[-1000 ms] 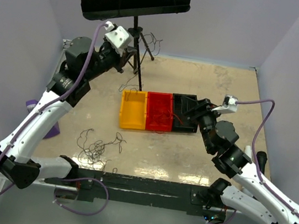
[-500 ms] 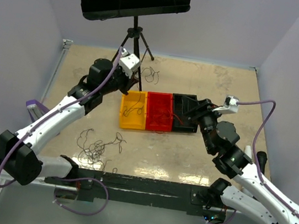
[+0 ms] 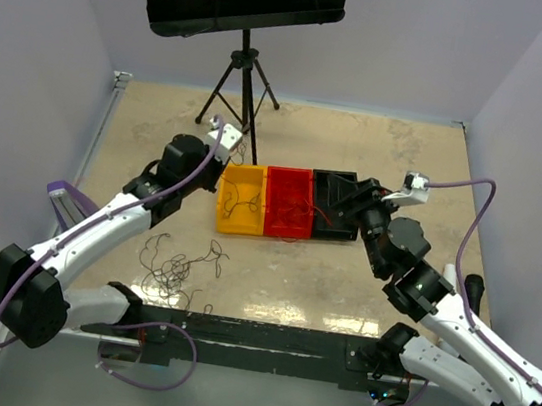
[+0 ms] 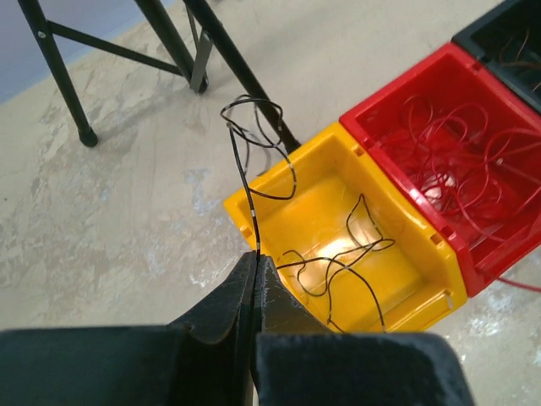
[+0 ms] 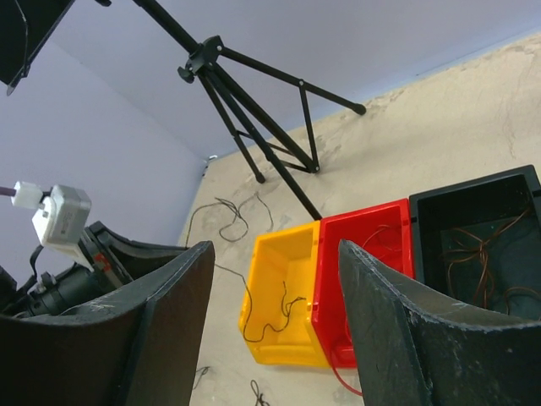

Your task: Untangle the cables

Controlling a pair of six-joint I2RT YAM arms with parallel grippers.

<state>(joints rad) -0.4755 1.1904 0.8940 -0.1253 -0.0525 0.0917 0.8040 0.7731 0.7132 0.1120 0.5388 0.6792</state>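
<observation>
Top view: the left gripper (image 3: 225,156) has dropped from the stand (image 3: 246,88) at the far edge to the yellow bin (image 3: 222,208). A black tangle (image 3: 175,272) lies by the near edge.

Left wrist: jaws pinch 1 black wire (image 4: 245,182) trailing into the bin, so this strand looks nearly sorted.

Right wrist: the right gripper (image 5: 275,247) gapes, empty.

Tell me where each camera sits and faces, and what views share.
Top external: above and behind the arm bases, looking down on the beige table; left arm and right arm show.
Left wrist: close beside the yellow plastic bin, angled down; left gripper, shut on a thin black wire, at bottom.
Right wrist: low, looking across the black plastic bin and red plastic bin toward the black tripod; open right gripper frames it.
Shared: all three show the yellow bin.
</observation>
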